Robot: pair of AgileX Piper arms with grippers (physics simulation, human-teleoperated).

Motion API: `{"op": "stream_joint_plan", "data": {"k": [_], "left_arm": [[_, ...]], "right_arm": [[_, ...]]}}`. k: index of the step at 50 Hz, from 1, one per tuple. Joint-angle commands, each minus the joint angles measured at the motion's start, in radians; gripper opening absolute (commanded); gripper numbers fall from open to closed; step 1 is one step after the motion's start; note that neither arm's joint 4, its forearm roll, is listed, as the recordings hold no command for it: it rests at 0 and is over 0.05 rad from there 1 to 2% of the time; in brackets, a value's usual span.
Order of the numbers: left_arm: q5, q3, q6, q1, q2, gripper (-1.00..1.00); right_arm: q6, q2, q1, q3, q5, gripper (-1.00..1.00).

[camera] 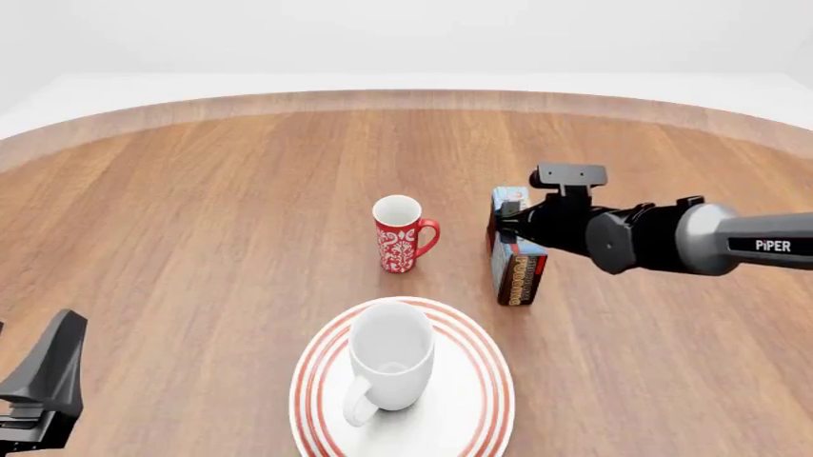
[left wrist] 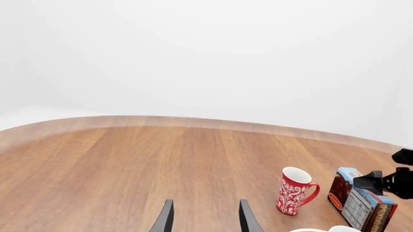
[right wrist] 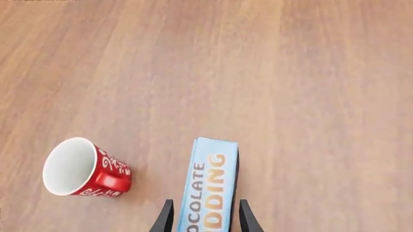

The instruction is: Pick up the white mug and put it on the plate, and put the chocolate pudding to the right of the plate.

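The plain white wide ceramic mug (camera: 388,360) stands upright on the large round white plate with red rings (camera: 473,419), near the front of the brown wooden worktop (camera: 204,209). The small rectangular chocolate pudding box (camera: 515,259) with its light-blue face stands on edge behind and to the right of the plate, beside the slim red mug with white floral pattern (camera: 402,235). The right tool (right wrist: 203,217) straddles the box top, its fingers close against both sides. The left tool (left wrist: 203,217) hangs open and empty, low at the left.
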Motion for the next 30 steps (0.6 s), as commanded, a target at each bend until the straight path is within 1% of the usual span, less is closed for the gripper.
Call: {"op": "stream_joint_plan", "data": {"k": [1, 30], "left_arm": [[0.000, 0.000, 0.000, 0.000, 0.000, 1.00], [0.000, 0.000, 0.000, 0.000, 0.000, 1.00]], "right_arm": [[0.004, 0.014, -0.001, 0.007, -0.008, 1.00], [0.011, 0.056, 0.003, 0.020, -0.028, 1.00]]}}
